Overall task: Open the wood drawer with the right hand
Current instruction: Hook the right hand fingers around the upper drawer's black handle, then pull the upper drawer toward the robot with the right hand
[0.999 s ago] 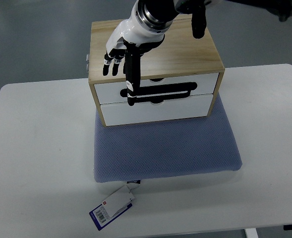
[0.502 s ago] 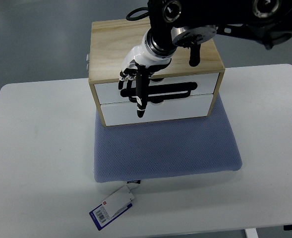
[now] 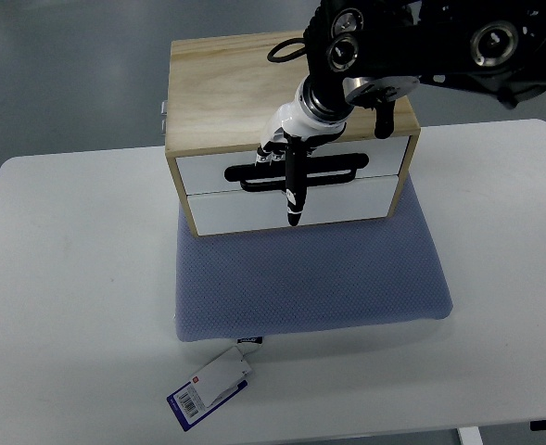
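Sliding rightward across the front of the pale wooden two-drawer cabinet (image 3: 286, 93) over the last second, the right robot hand (image 3: 289, 153) now sits at the middle of the drawer fronts, one long black finger (image 3: 293, 190) pointing down over the seam, the others curled; it grasps nothing. That likely puts it in line with the handle cut-outs, ready to hook. Both drawers look closed.

Counted by size: one white rectangular desk (image 3: 69, 306); one blue-grey mesh mat (image 3: 310, 273) under the cabinet; one cabinet with two white drawer fronts, upper (image 3: 208, 169) and lower (image 3: 226, 211); one robot hand; one white-and-blue barcode tag (image 3: 209, 387).
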`<move>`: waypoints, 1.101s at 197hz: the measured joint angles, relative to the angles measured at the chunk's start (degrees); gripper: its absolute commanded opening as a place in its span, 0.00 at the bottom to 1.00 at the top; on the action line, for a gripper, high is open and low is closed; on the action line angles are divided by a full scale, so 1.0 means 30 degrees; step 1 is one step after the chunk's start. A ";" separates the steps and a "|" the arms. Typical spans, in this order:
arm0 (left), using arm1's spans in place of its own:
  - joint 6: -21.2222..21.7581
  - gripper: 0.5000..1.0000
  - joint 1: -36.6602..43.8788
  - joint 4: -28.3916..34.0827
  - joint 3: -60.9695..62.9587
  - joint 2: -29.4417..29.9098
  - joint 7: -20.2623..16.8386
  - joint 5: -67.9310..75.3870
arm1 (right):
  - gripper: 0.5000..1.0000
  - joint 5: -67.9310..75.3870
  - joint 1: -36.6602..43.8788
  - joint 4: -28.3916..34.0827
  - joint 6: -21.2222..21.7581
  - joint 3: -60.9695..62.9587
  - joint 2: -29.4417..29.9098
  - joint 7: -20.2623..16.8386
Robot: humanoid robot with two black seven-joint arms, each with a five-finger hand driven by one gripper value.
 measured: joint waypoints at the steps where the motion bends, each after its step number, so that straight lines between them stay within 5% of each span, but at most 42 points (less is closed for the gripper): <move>1: 0.0000 1.00 0.0000 0.0000 0.0001 0.0000 -0.0001 0.0000 | 0.89 -0.0017 -0.0015 0.0000 0.0000 -0.0007 -0.0007 0.0000; 102: -0.0002 1.00 0.0002 0.0034 0.0021 0.0000 0.0011 0.0000 | 0.89 -0.0587 -0.0919 -0.0207 0.0059 -0.0099 -0.0257 0.0000; 217: -0.0004 1.00 0.0002 0.0120 -0.0011 0.0000 -0.0006 -0.0001 | 0.89 -0.0240 -0.1417 -0.0069 0.1890 0.0228 -0.0474 0.0000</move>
